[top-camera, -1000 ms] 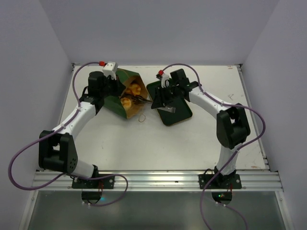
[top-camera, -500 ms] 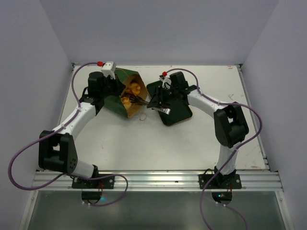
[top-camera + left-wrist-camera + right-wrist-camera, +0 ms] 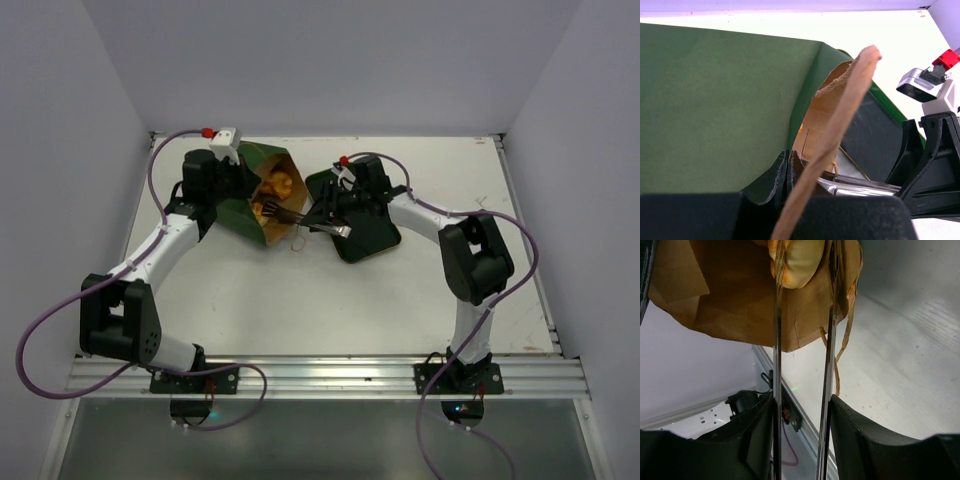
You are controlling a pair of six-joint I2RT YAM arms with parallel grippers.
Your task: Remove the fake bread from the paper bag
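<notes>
The paper bag [image 3: 237, 207] lies tipped on its side, its brown mouth facing right, with golden fake bread [image 3: 282, 184] inside. My left gripper [image 3: 222, 178] is shut on the bag's rim; the left wrist view shows its jaws [image 3: 788, 161] pinching the paper edge, beside the green outside [image 3: 715, 100] and a tan cord handle [image 3: 842, 120]. My right gripper [image 3: 337, 210] holds metal tongs [image 3: 300, 215] that reach into the bag's mouth. In the right wrist view the tongs [image 3: 777, 355] straddle a pale golden bun [image 3: 799, 260] inside the bag [image 3: 725, 295].
A flat dark green tray [image 3: 372, 236] lies on the white table under my right gripper, just right of the bag. A loose cord handle [image 3: 297, 244] lies on the table below the bag's mouth. Grey walls close in on three sides.
My right gripper has moved left toward the bag, pushing the tongs deeper into its mouth. The left arm and the bag have stayed put.
</notes>
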